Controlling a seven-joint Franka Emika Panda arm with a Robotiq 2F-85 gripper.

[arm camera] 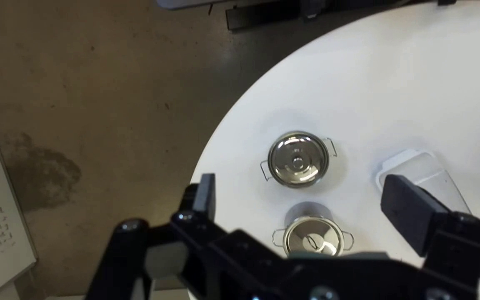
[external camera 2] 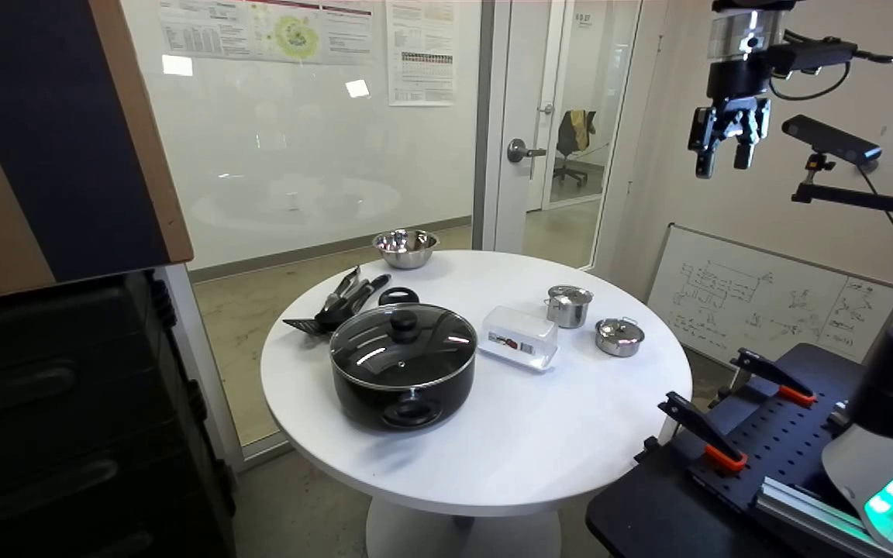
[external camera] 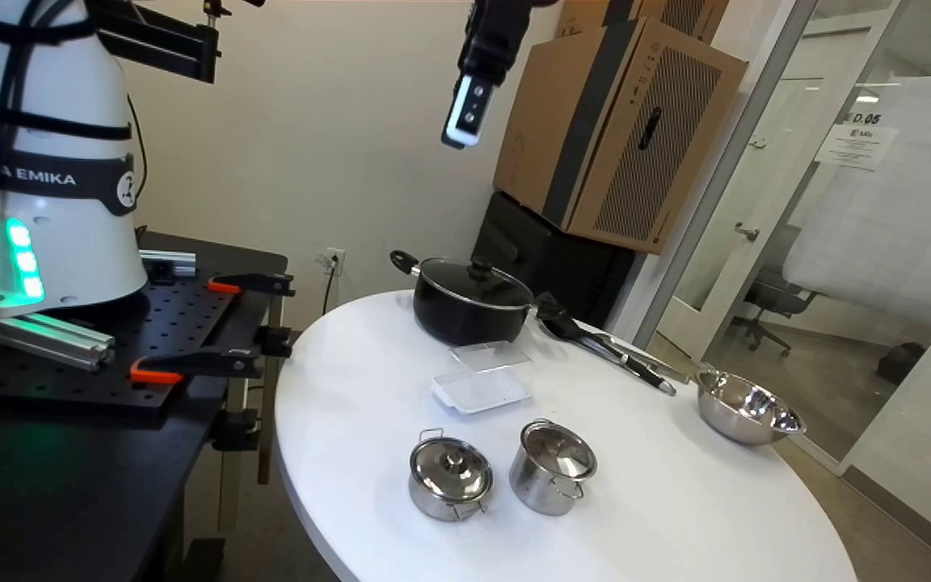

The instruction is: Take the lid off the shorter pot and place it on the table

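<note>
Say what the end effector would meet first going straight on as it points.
Pointing down, the end effector would probably meet the table beside the shorter pot; depth is unclear, so the lid could come first.

Both exterior views — table (external camera: 635,428) from roughly opposite sides; wrist view — almost straight down.

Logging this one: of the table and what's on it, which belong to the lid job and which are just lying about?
Job:
shorter steel pot
knobbed steel lid, resting on it
round white table

Lying about:
taller steel pot
big black pot
plastic box
kitchen utensils
wide steel bowl
</note>
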